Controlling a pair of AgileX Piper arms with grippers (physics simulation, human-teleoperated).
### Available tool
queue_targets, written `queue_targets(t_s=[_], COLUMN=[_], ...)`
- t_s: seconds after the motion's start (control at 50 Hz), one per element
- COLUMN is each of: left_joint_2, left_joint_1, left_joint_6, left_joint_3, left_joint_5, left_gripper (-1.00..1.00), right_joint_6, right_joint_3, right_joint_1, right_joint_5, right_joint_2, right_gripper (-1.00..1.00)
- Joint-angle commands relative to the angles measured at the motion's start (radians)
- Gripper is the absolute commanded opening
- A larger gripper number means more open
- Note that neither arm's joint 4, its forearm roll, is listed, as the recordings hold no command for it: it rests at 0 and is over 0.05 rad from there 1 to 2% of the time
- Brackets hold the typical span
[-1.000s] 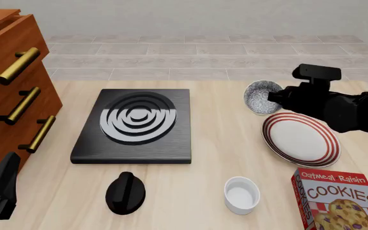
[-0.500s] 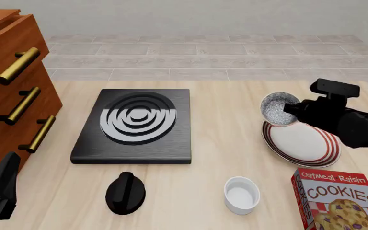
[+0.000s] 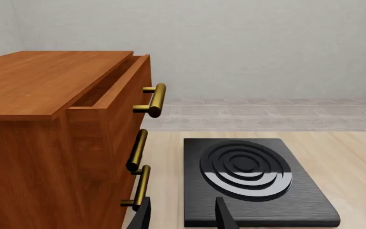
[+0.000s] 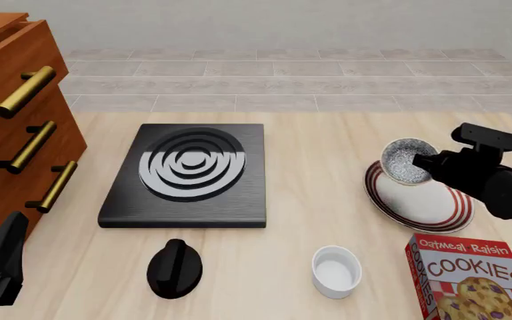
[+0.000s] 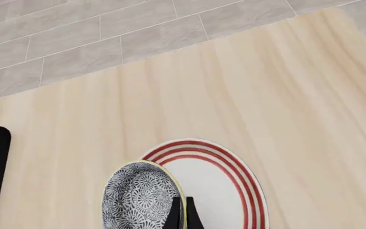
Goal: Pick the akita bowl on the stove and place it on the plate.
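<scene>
The akita bowl [image 4: 405,162], dark outside and speckled grey-white inside, hangs tilted over the far left rim of the red-striped plate [image 4: 425,201]. My right gripper [image 4: 423,162] is shut on its rim. In the right wrist view the akita bowl [image 5: 138,198] sits in front of the plate [image 5: 224,188], with the right gripper [image 5: 181,212] pinching its edge. The stove [image 4: 187,175] lies bare at the table's middle left. My left gripper [image 3: 181,217] stands open near the stove [image 3: 253,179], low at the front left of the table.
A wooden drawer cabinet [image 4: 16,127] with brass handles stands at the left, its top drawer slightly open. A black knob [image 4: 174,268], a white ramekin [image 4: 336,270] and a cookie box [image 4: 474,280] lie along the front edge.
My right gripper has carried the bowl rightward and toward the front, from beyond the plate's far left rim to above it. The left arm has not moved.
</scene>
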Motion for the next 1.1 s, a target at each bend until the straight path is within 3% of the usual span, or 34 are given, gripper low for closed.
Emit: queue_targets(t_s=[0.02, 1.1], left_joint_2=[0.0, 0.0], left_joint_1=[0.0, 0.0], left_joint_6=[0.0, 0.0], left_joint_3=[0.0, 0.0], left_joint_5=[0.0, 0.0], left_gripper=[1.0, 1.0], right_joint_6=[0.011, 0.038], right_joint_3=[0.006, 0.034], right_joint_1=[-0.034, -0.063], right_joint_5=[-0.042, -0.166], right_joint_2=[0.03, 0.191], right_gripper=[-1.0, -1.0])
